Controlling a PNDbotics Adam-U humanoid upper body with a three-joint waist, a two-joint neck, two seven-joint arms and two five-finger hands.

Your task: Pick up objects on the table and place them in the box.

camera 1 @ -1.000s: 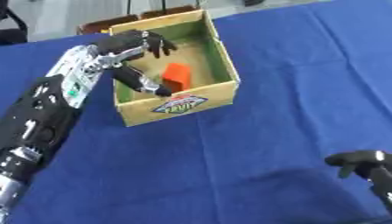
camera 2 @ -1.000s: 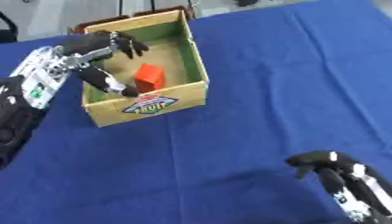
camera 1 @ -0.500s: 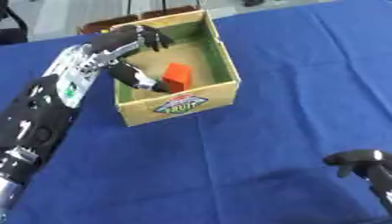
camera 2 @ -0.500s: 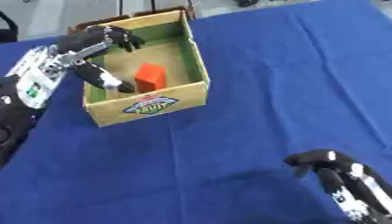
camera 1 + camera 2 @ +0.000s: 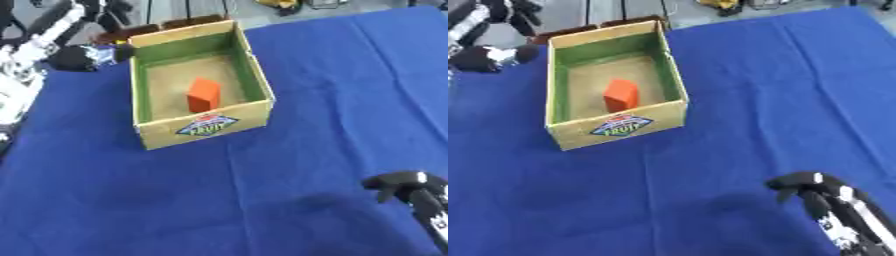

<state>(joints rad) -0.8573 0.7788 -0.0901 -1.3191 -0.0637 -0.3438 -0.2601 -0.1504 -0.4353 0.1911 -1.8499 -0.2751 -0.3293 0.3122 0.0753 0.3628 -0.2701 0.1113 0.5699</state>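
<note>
Only readable bit is the diamond-shaped label [image 5: 208, 126] on the front wall of the cardboard box [image 5: 249, 60], the side facing 6 o'clock. Looks like it says "FRUIT" in blue-green letters, with a small red patch at the label's 12 o'clock that's too blurry to read. No other text, numbers or signs I can make out anywhere.

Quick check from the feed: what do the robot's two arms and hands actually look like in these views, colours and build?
The left hand has black fingers on a forearm of silver-white metal segments with black joints. The right hand has black fingers, with a small white patch on its back; its forearm is black with silvery-white parts and small markings too blurred to read. No loose cables can be made out.
</note>
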